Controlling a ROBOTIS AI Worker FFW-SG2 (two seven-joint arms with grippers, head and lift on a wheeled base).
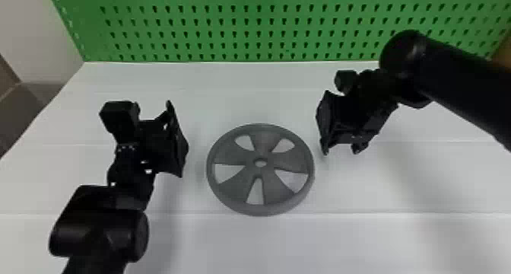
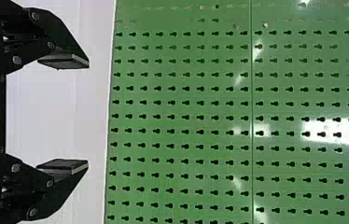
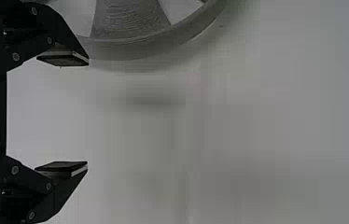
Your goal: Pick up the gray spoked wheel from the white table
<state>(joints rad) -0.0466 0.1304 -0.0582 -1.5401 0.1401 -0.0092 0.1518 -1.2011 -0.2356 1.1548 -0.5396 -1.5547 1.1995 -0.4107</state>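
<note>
The gray spoked wheel [image 1: 266, 172] lies flat on the white bench [image 1: 235, 246], roughly mid-view in the head view, its round hub opening in the middle and the bench showing through five gaps between its broad spokes; as far as the head view lets me judge, neither tool is touching it.

The left tool [image 1: 175, 140] is near the wheel's left side, with a strip of bench between them; in the left wrist view its two black fingers stand wide apart with nothing between them, the bench and the green pegboard [image 1: 266, 26] lying beyond.

The right tool [image 1: 329, 125] is just beside the wheel's right side, a little toward the pegboard; its fingers also stand well apart in the right wrist view, holding nothing, and part of the wheel's rim passes behind one of them, while bare bench lies beyond the gap.

The left arm [image 1: 102, 223] comes in from the bottom edge of the head view, the right arm [image 1: 456, 79] from the right edge; the pegboard, dotted with rows of keyhole slots, stands along the bench's far edge, and a pale wall [image 1: 34, 37] rises at far left.
</note>
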